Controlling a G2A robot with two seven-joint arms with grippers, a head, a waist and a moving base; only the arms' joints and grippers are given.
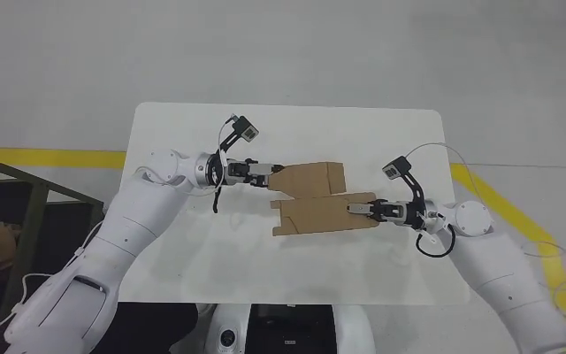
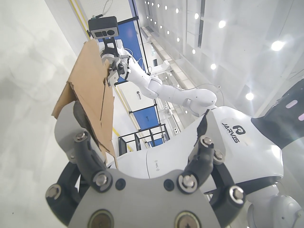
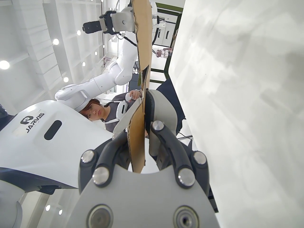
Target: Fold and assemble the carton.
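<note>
A white table with rounded corners [image 1: 354, 133] stands on a pale grey floor crossed by a yellow line [image 1: 53, 157], with a dark metal frame [image 1: 26, 203] beside it, and blue wall panels [image 2: 146, 117] and round ceiling lights [image 2: 222, 24] farther off.

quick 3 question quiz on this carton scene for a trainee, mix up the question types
1. True or false: the left gripper is shut on the carton.
2. Which one clamps the carton? A the left gripper, B the right gripper, C neither.
3. Fill in: the carton is over the white ____.
Key: 1 false, it is open; 2 B; 3 table.
</note>
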